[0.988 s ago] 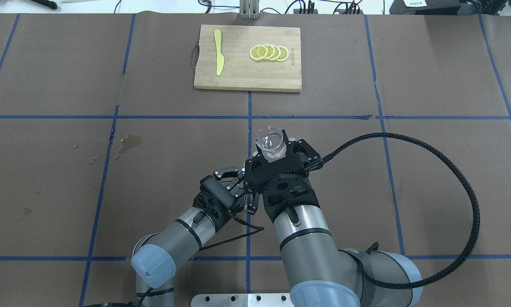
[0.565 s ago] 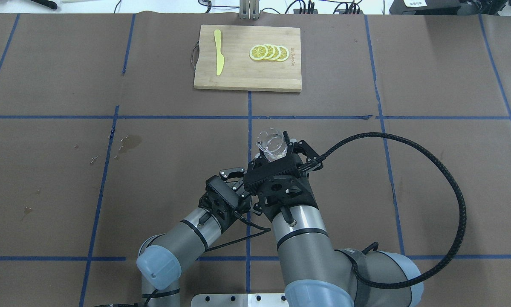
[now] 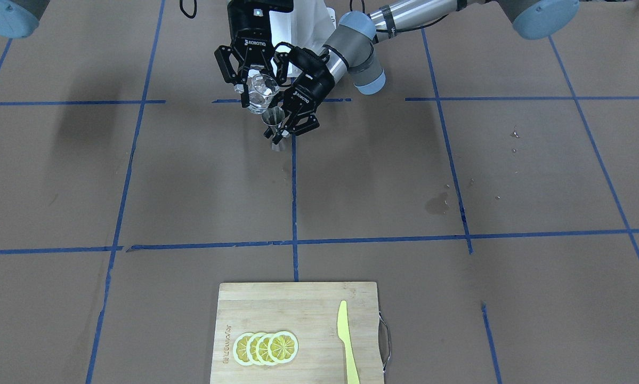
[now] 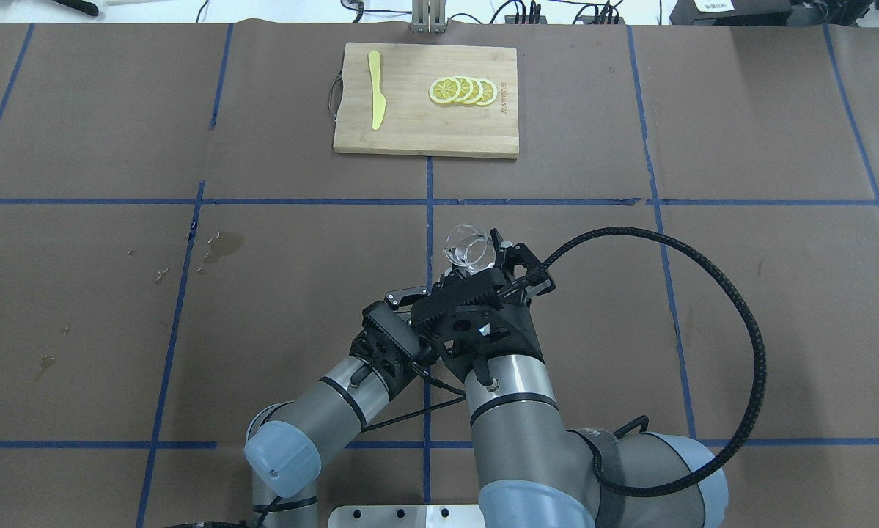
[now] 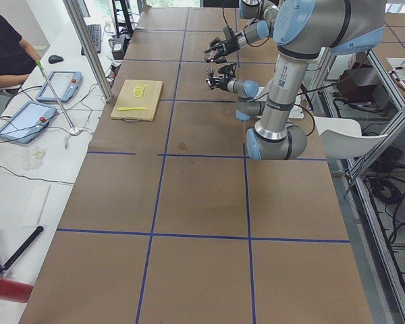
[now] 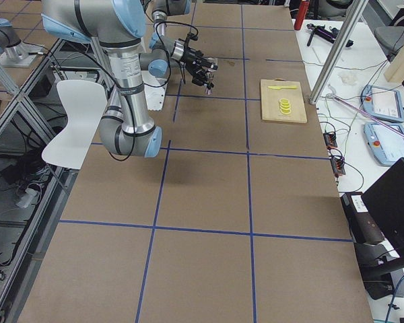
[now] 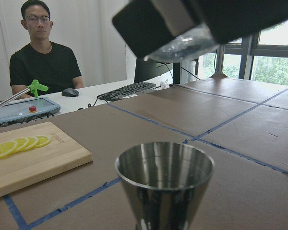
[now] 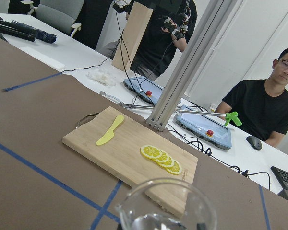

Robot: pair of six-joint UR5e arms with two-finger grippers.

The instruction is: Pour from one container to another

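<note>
The clear glass cup (image 3: 260,96) is held off the table, with my right gripper (image 3: 256,85) shut on it. It is tipped, lip toward the steel jigger (image 3: 273,116), and holds some clear liquid (image 8: 156,221). The jigger is held just below and beside the cup with its base well off the table, and my left gripper (image 3: 283,129) is shut on its narrow waist. In the left wrist view the jigger's open mouth (image 7: 164,165) sits right under the cup's lip (image 7: 182,45). From overhead the cup (image 4: 470,249) shows above the right gripper (image 4: 483,273), while the jigger is hidden beneath the right wrist.
A wooden cutting board (image 4: 410,125) lies at the far middle, carrying lemon slices (image 4: 462,91) and a yellow knife (image 4: 376,89). Wet spots (image 4: 223,246) mark the brown paper to the left. A black cable (image 4: 740,352) loops on the right. A person (image 7: 43,52) sits beyond the table.
The right wrist has rolled, tipping the cup further toward the jigger. The left arm has shifted slightly right and forward, deeper under the right gripper.
</note>
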